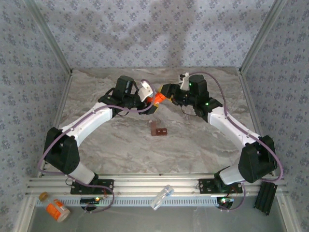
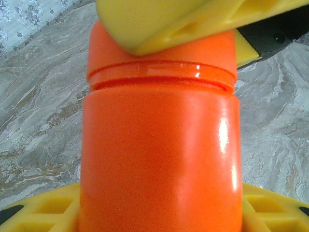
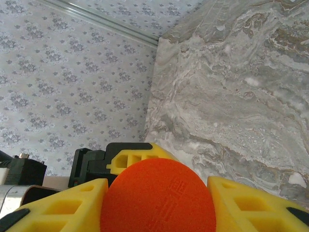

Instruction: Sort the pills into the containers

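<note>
**Left tool** [image 1: 147, 95]: pressed on the body of the vial [image 1: 157, 98], one finger on each side, with the vial held above the bench [image 1: 120, 145]. In the left wrist view its yellow fingers [image 2: 43, 208] flank the vial at the lower frame edge.

**Right tool** [image 1: 167, 95]: pinches the cap [image 3: 157, 198] of the same vial. In the right wrist view its yellow fingers [image 3: 251, 205] touch the round cap on the left and right. In the left wrist view one of these fingers lies across the cap at the upper frame edge.

**Position:** Both tools meet at the upper centre of the top view, short of the rear bench edge.

**Box** [image 1: 158, 130]: lies on the bench at the frame centre, below the tools and apart from them, between the two forearms. Bare bench surrounds it on every side.

**Edges:**
- Patterned walls [image 1: 29, 72] rise at the rear, left and right bench edges.
- A slotted rail [image 1: 125, 200] runs along the near edge.
- A clear tube [image 1: 163, 196] lies on the rail at lower centre.
- A labelled bottle [image 1: 57, 209] lies in the lower left corner, beyond the rail.
</note>
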Controlling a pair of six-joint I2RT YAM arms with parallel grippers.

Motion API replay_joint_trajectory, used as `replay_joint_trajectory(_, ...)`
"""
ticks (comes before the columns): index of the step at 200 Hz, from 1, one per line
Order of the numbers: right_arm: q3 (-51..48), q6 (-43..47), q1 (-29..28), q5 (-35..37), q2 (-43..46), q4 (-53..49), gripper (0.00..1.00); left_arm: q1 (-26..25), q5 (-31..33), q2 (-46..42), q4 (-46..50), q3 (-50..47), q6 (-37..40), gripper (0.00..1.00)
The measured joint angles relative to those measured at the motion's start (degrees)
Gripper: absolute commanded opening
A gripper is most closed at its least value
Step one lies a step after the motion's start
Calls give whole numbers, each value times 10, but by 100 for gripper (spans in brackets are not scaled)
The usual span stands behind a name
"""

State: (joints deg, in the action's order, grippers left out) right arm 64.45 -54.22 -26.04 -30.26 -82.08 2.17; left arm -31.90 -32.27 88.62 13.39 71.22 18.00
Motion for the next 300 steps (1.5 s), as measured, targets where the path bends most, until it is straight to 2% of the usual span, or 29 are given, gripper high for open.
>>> replay_joint_trajectory(24, -1, 29, 16, -48, -20, 34, 48, 2, 7, 0, 0, 0, 0, 0)
replay_joint_trajectory(50, -17, 108, 44, -149, -49, 108, 51, 5, 8, 0, 8, 1, 0, 0)
replay_joint_trajectory(72, -21, 167, 62, -214, -61, 127, 53, 2, 2, 0, 18, 1, 0, 0)
replay_joint_trajectory(79, -22, 176, 65, -227, -64, 132, 57, 2, -1, 0, 19, 1, 0, 0)
replay_joint_trajectory(92, -30, 185, 67, -236, -64, 146, 77, 1, -5, 0, 21, 1, 0, 0)
replay_joint_trajectory(97, -33, 190, 67, -236, -63, 150, 82, 0, -9, 0, 22, 1, 0, 0)
replay_joint_trajectory(132, -70, 149, 71, -198, -34, 159, 88, 0, -16, 0, 20, 3, 0, 0)
replay_joint_trajectory(166, -67, 63, 63, -94, 25, 120, 88, 0, -16, 0, 14, 3, 0, 0)
replay_joint_trajectory(209, -20, 10, 10, 23, 39, 29, 87, 0, -16, 0, 10, 3, 0, 0)
replay_joint_trajectory(282, -10, -13, -14, 69, 20, -8, 81, 0, -16, 0, 2, 3, 0, 0)
replay_joint_trajectory(300, -9, -16, -22, 69, 16, -8, 76, 0, -16, 0, 1, 3, 0, 0)
